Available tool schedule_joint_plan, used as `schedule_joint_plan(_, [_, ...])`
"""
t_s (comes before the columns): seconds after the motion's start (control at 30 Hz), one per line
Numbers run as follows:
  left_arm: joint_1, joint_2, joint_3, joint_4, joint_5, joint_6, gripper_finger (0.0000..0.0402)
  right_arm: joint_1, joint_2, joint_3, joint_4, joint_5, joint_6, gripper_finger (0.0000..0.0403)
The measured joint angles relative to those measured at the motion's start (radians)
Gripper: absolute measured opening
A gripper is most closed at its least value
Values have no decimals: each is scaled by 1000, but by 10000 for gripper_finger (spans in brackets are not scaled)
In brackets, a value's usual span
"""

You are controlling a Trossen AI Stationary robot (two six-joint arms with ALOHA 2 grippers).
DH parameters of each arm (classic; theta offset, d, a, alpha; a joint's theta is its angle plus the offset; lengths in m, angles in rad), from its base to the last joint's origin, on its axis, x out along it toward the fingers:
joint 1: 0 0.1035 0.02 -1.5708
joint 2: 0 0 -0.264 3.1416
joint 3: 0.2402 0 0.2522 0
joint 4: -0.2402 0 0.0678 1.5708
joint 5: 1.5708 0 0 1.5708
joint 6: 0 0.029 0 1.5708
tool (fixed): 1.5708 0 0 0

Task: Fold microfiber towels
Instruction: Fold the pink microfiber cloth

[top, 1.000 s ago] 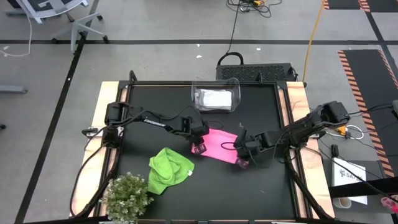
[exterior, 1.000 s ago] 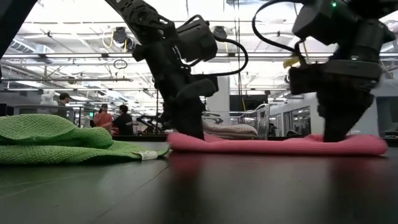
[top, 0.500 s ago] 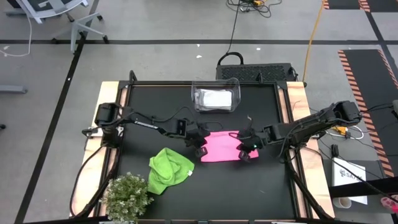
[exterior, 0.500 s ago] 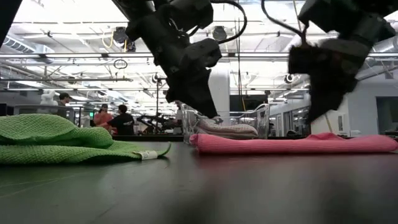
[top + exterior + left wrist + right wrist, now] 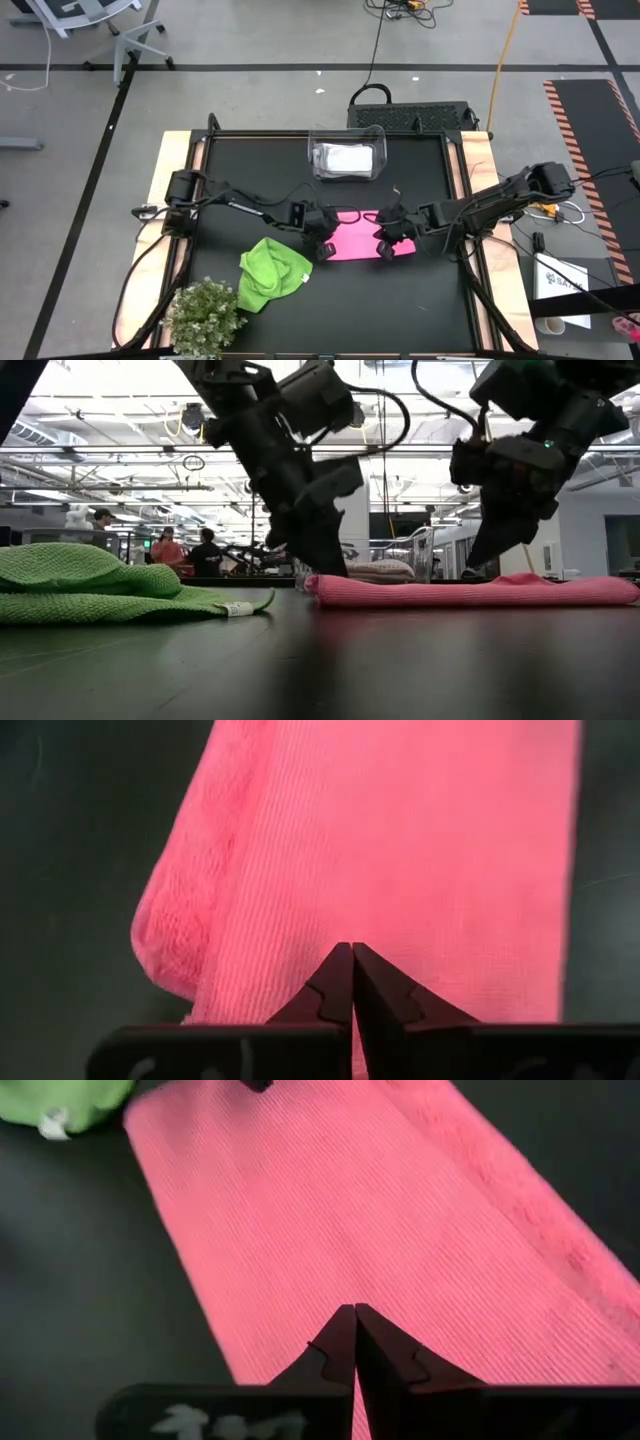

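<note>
Both grippers had closed empty over the pink towel (image 5: 355,244), left gripper (image 5: 324,247) just shutting, right gripper (image 5: 385,245) already shut. Towel now lay folded narrower mid-surface; fold likely done, pressing next.

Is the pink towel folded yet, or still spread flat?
Folded. The pink towel lies as a narrow strip, with a thick rounded doubled edge along one long side in the left wrist view.

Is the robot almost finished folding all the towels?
Not yet. A white towel already lies in the clear bin. The pink towel is folded flat, with the shut left gripper and right gripper over it. The green towel is crumpled, waiting.
</note>
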Motion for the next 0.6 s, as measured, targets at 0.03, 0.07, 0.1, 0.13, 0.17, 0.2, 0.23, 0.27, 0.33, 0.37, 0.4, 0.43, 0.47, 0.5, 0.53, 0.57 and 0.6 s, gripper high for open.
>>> schedule_joint_plan(0.03, [0,8,0,-4,0,-6,6,0,7,-4,0,0,0,0])
schedule_joint_plan(0.07, [1,12,0,-10,0,-8,4,0,16,-4,1,1,0,0])
schedule_joint_plan(0.1, [1,13,0,-18,0,-8,3,0,23,-4,2,0,-1,0])
schedule_joint_plan(0.13, [1,13,0,-20,-1,-9,3,0,30,-7,2,0,-2,0])
schedule_joint_plan(0.17, [1,16,1,-15,-5,-11,4,0,37,-9,1,0,-1,0])
schedule_joint_plan(0.2, [1,17,2,-14,-9,-15,7,0,43,-12,3,0,-1,0])
schedule_joint_plan(0.23, [1,19,2,-24,-9,-18,10,0,49,-17,4,0,-1,0])
schedule_joint_plan(0.27, [1,20,1,-31,-9,-22,12,0,56,-21,2,0,-2,0])
schedule_joint_plan(0.33, [1,22,1,-31,-9,-26,13,0,62,-32,2,0,0,0])
schedule_joint_plan(0.37, [1,24,1,-32,-9,-26,11,0,61,-38,1,1,0,0])
schedule_joint_plan(0.4, [1,24,2,-32,-10,-24,8,0,61,-40,1,0,0,0])
schedule_joint_plan(0.43, [1,24,2,-31,-10,-18,5,0,55,-40,3,0,0,0])
schedule_joint_plan(0.47, [1,24,2,-28,-11,-16,3,0,42,-40,8,0,1,0])
schedule_joint_plan(0.5, [1,19,2,-28,-10,-18,3,0,29,-40,32,0,3,0])
schedule_joint_plan(0.53, [1,12,2,-29,-10,-23,4,0,18,-38,69,1,7,0])
schedule_joint_plan(0.57, [1,1,1,-27,-10,-26,7,0,5,-37,105,6,4,0])
schedule_joint_plan(0.6, [1,-11,1,-17,-11,-26,11,0,-6,-37,136,21,-6,0])
